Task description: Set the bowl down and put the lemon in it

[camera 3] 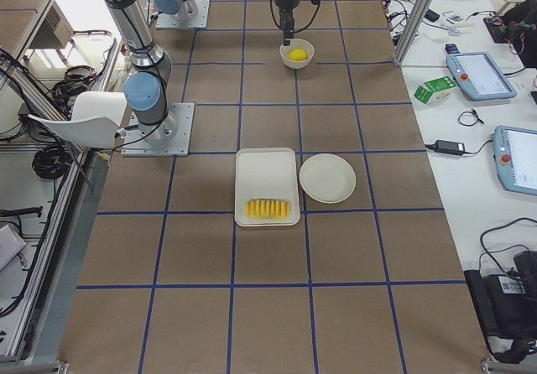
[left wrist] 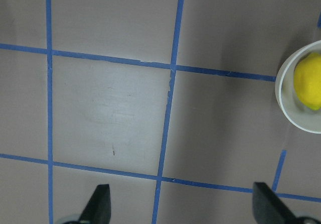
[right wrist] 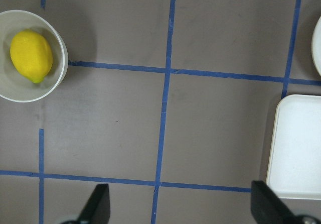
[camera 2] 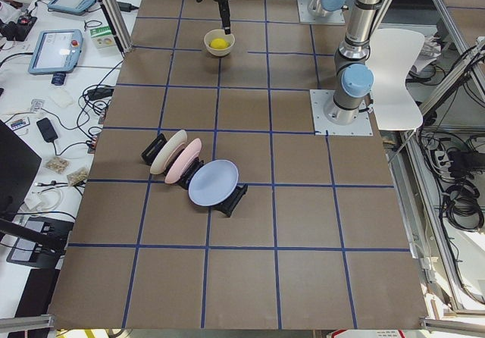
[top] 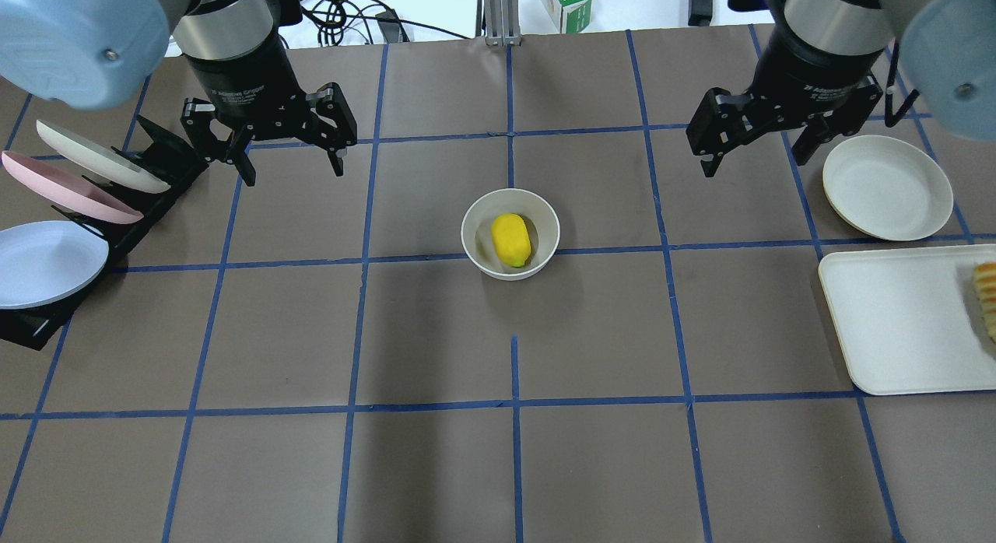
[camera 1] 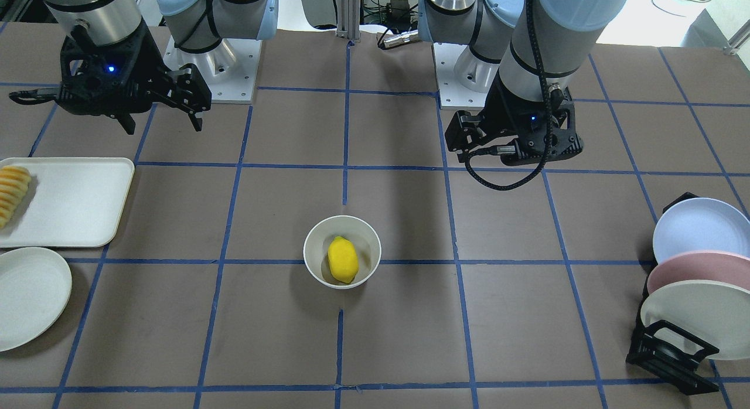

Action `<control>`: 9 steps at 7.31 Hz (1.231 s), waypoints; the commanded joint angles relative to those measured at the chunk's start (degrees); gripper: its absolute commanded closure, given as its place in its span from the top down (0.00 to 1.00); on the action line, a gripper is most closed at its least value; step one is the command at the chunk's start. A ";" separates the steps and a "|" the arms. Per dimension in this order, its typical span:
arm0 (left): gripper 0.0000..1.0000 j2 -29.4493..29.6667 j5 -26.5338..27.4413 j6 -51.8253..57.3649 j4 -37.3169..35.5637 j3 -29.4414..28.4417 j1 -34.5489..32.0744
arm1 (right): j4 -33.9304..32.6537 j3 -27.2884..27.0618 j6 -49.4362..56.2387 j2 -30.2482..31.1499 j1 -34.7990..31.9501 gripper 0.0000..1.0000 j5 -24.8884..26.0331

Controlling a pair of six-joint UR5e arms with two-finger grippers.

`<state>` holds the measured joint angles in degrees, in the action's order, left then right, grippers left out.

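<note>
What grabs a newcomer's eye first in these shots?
The bright yellow lemon lying inside the off-white bowl at the middle of the blue-gridded table stands out most. Both grippers hang open above bare table: the left gripper to the bowl's left in the overhead view, the right gripper to its right. At the ends are a plate rack on the robot's left and a white tray on its right.
</note>
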<state>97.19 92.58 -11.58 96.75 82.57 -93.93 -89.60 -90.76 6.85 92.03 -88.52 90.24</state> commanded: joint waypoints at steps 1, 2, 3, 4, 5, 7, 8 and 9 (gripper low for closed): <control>1.00 -0.94 -0.03 1.20 0.45 0.39 -0.20 | -1.98 -0.73 0.70 0.52 0.46 1.00 -0.24; 1.00 -0.77 0.14 4.95 0.89 1.35 -0.38 | -2.24 -0.73 0.70 0.70 0.45 1.00 -0.32; 1.00 -1.12 0.23 11.25 0.11 1.88 -0.38 | -2.24 -0.73 0.70 0.70 0.45 1.00 -0.24; 1.00 -1.65 -0.20 13.40 0.10 1.63 -0.38 | -2.24 -0.73 0.62 0.78 0.45 1.00 -0.24; 1.00 -2.17 -0.30 14.55 0.10 1.97 0.23 | -2.24 -0.73 0.62 0.79 0.45 1.00 -0.24; 1.00 -2.09 -1.17 13.95 -2.08 1.89 0.85 | -2.24 -0.82 0.62 0.79 0.45 1.00 -0.24; 1.00 -2.18 -1.17 14.39 -2.44 1.72 1.81 | -2.24 -0.99 0.44 0.70 0.37 1.00 -0.32; 1.00 -1.92 -4.05 14.48 -3.40 1.89 3.91 | -2.68 -1.43 0.18 0.70 0.37 1.00 -0.32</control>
<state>95.13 90.73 2.72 94.36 84.40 -91.91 -91.96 -91.80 7.28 92.76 -88.12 89.94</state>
